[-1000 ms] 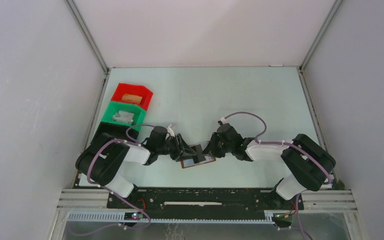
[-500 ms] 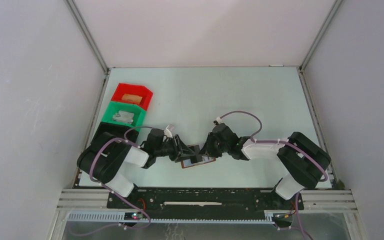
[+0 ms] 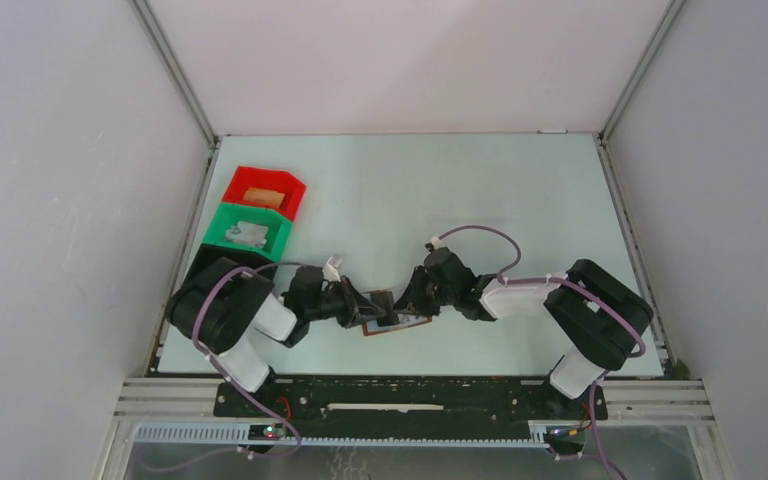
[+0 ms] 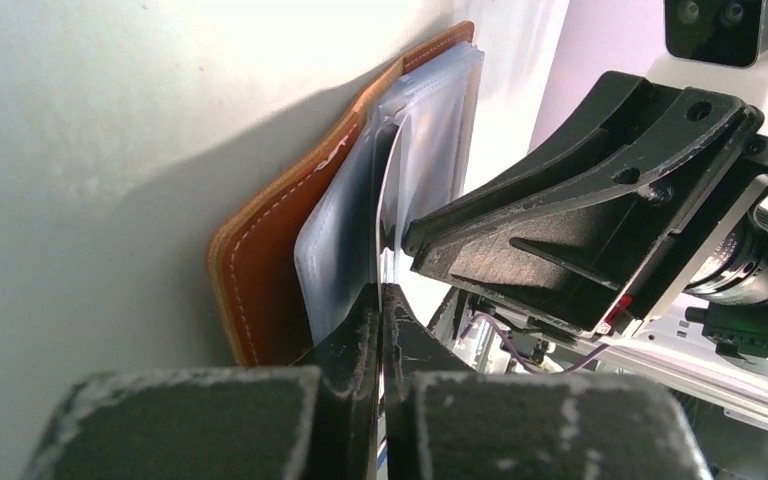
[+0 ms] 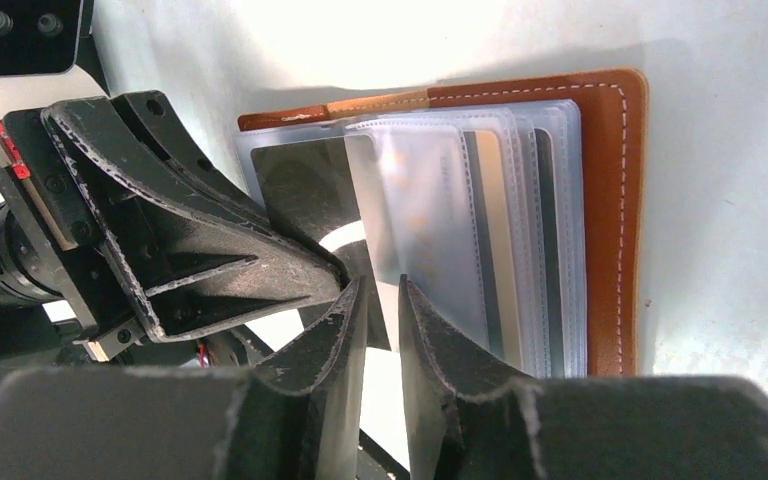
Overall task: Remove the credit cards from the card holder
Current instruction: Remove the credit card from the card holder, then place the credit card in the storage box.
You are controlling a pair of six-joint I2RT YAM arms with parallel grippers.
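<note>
The brown card holder lies open on the table between both grippers, its leather under a fan of clear sleeves. A tan credit card and a dark grey one sit inside sleeves. My left gripper is shut on the edge of one lifted black card, which curves up from its jaws. My right gripper hangs over the holder with its jaws a little apart. Nothing is pinched between them. The raised card stands just beyond its fingertips.
A red bin and a green bin stand at the left edge, each with something in it. Enclosure walls close in the table on three sides. The arm bases and a metal rail line the near edge.
My left gripper has closed from open onto the black card's edge. My right arm has drawn slightly left. The card holder has stayed in place.
</note>
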